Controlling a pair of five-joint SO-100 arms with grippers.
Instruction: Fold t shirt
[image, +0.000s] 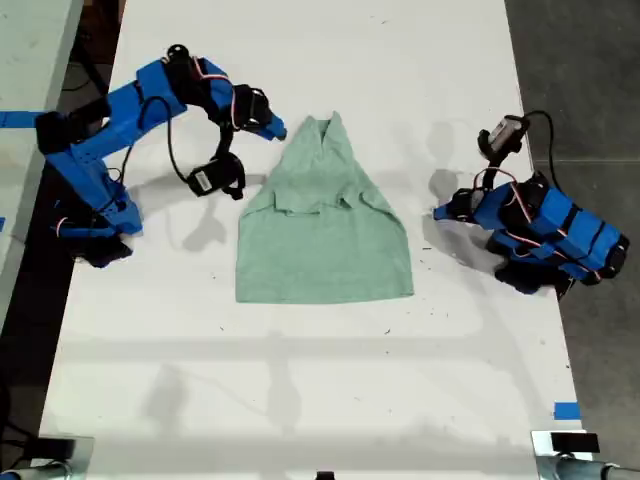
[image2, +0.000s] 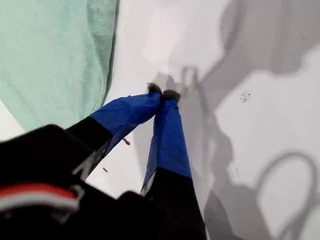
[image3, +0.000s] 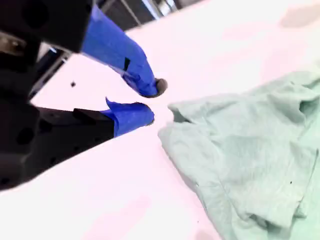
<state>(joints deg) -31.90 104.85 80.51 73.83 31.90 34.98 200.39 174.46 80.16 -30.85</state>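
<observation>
Table (image: 320, 380) plain white, matte, nothing container-like on it. At the exterior view's left, my second gripper (image: 277, 128) sits just beside the shirt's top edge, jaws slightly apart, holding nothing. T shirt (image: 325, 225), soft mint cloth, lies centre, sleeves folded inward, hem straight. At the exterior view's right, my first gripper (image: 440, 212), tips closed together, empty, near the shirt.

White table (image: 300, 400), dark grey floor (image: 590, 70).
</observation>
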